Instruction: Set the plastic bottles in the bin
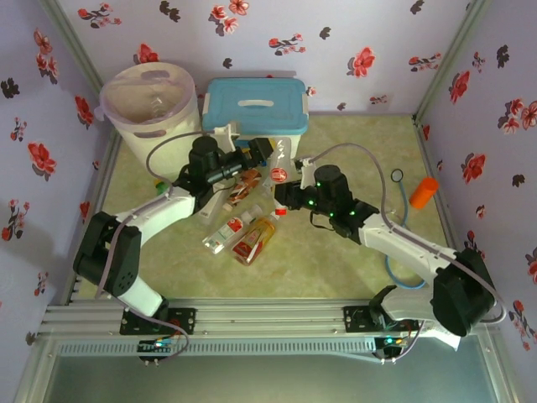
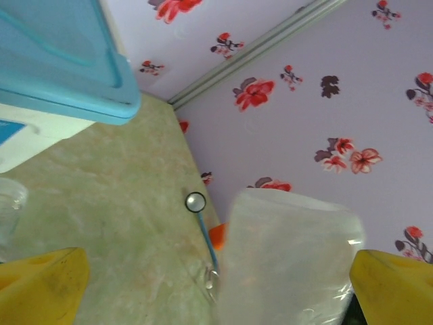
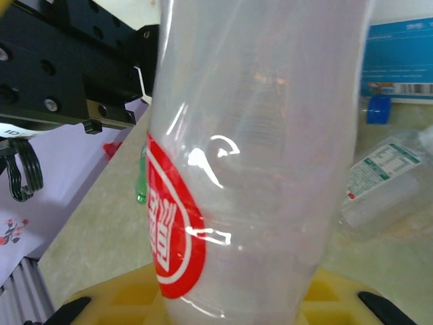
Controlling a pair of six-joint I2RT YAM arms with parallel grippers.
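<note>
My right gripper point(image 3: 237, 308) is shut on a clear plastic bottle with a round red label point(image 3: 257, 169), held up off the table. From above, that bottle point(image 1: 278, 174) sits between the two grippers in front of the box. My left gripper point(image 2: 220, 294) stands open, its yellow fingers point(image 2: 40, 284) wide apart, and the clear bottle's end point(image 2: 291, 264) reaches in between them, nearer the right finger. More bottles lie on the table: two point(image 1: 225, 233) point(image 1: 254, 239) near the centre and a green one point(image 1: 159, 183) below the bin. The round white bin point(image 1: 151, 101) stands at the back left.
A white box with a blue lid point(image 1: 256, 105) stands right of the bin, close behind both grippers. An orange cup point(image 1: 424, 191) and a blue cable with a ring end point(image 1: 394, 227) lie at the right. Another clear bottle point(image 3: 385, 183) lies to the held bottle's left.
</note>
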